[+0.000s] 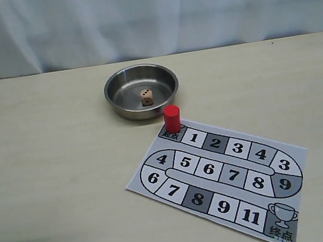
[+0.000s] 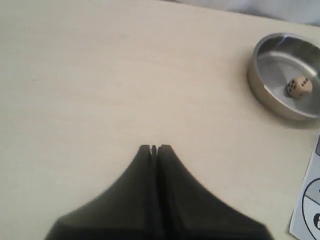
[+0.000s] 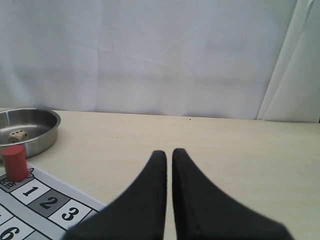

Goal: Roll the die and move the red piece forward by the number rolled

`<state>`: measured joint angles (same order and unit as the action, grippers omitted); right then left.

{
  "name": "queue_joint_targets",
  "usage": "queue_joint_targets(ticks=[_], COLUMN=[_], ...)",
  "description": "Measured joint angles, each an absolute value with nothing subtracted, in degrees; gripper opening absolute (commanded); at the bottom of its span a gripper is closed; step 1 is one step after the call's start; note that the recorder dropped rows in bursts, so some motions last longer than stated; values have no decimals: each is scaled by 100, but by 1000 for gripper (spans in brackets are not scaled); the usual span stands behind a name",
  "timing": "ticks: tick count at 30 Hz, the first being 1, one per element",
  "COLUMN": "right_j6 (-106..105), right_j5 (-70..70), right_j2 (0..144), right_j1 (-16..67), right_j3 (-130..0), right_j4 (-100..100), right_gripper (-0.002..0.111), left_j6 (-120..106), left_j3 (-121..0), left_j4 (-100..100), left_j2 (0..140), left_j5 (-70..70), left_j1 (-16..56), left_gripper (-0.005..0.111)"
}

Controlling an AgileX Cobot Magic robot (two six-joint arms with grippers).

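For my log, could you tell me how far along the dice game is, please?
Nothing looks finished. The die lies in the bowl; rolled or not, unclear. Nothing is in hand: left claw and right claw are shut and empty. Remaining: move the red piece, standing on the start square of the board.

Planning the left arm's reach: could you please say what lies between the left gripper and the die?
In the left wrist view, only bare table and the steel bowl's wall separate the left gripper from the die inside it.
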<state>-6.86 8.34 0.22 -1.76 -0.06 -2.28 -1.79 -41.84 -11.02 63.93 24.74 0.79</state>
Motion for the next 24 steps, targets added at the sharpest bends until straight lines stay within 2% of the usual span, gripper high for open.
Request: queue_joint_targets(ticks=[3,8,11,21,24], right_j6=[-686,-686,-686,-686,-686], right_j5=[834,834,834,834,834], right_j2=[22,22,22,22,22], right_j1=[-176,-176,-176,-176,-176], right_j3=[-6,-6,-6,-6,-6], right_j4=[-228,-228,-228,-228,-228], right_gripper=[4,4,4,4,4], left_j6=[-394,-578,-619,-619,-716], left_j3=[-4659,-5293,-5613,-6749,-7160], left_j4=[-1124,-1104,-1104,-1104,-1104], left_j2=[6970,7540,7764,8861,9315], left_j5=[2894,3195,3203,3261,3353], left_j1=[90,515,858,1822,2017], left_gripper=[7,36,47,51,58])
